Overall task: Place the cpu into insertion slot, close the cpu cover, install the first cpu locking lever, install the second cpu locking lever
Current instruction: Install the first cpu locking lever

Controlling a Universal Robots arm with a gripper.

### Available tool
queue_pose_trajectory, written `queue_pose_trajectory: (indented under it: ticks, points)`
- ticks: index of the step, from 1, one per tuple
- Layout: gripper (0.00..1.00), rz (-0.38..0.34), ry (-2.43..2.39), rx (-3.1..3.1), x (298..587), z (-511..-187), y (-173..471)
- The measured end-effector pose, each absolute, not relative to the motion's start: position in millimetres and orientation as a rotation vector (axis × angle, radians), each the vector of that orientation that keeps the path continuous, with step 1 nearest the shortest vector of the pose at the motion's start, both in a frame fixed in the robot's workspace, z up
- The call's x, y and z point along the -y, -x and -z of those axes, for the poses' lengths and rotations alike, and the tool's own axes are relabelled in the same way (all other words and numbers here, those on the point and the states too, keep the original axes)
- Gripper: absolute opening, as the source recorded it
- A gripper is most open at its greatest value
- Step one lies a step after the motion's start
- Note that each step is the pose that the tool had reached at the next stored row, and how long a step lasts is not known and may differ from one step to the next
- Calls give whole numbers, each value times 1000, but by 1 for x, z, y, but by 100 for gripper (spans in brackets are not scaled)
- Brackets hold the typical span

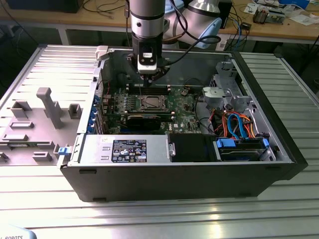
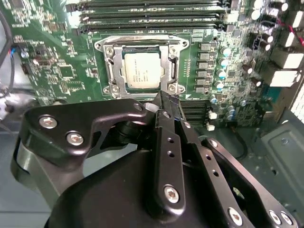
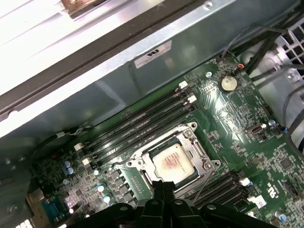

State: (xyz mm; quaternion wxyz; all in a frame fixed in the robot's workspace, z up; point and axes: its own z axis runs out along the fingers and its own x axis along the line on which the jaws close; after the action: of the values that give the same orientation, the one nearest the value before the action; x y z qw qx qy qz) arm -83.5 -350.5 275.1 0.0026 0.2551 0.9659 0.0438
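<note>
Ribbed metal bench point(image 1: 149, 219) under open computer case point(image 1: 199, 184). Nearest, gripper point(image 2: 164, 97): hangs, fingertips pinched together, grips nothing. Just beyond gripper, cpu point(image 2: 144, 71): silvery-grey square, lies flat, face up, in insertion slot point(image 2: 115, 71) under lowered cpu cover point(image 2: 142, 46); no long axis, edges parallel to memory slots point(image 2: 152, 14) farther beyond gripper.

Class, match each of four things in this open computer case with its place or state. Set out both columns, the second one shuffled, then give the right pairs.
Column one:
1 cpu
2 cpu cover
3 gripper
4 coin battery

Column two:
A fingers together, tips near a corner of the insertion slot
B round, on the green motherboard, apart from the slot
C seated in the slot, silvery top showing
D folded down flat, framing the chip

Pairs: 1-C, 2-D, 3-A, 4-B
</note>
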Motion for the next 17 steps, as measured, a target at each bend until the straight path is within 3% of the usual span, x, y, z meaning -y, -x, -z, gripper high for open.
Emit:
queue_pose_trajectory:
  ticks: [17]
  points:
    - [11, -138, -757, -3042, 350, -275, 83]
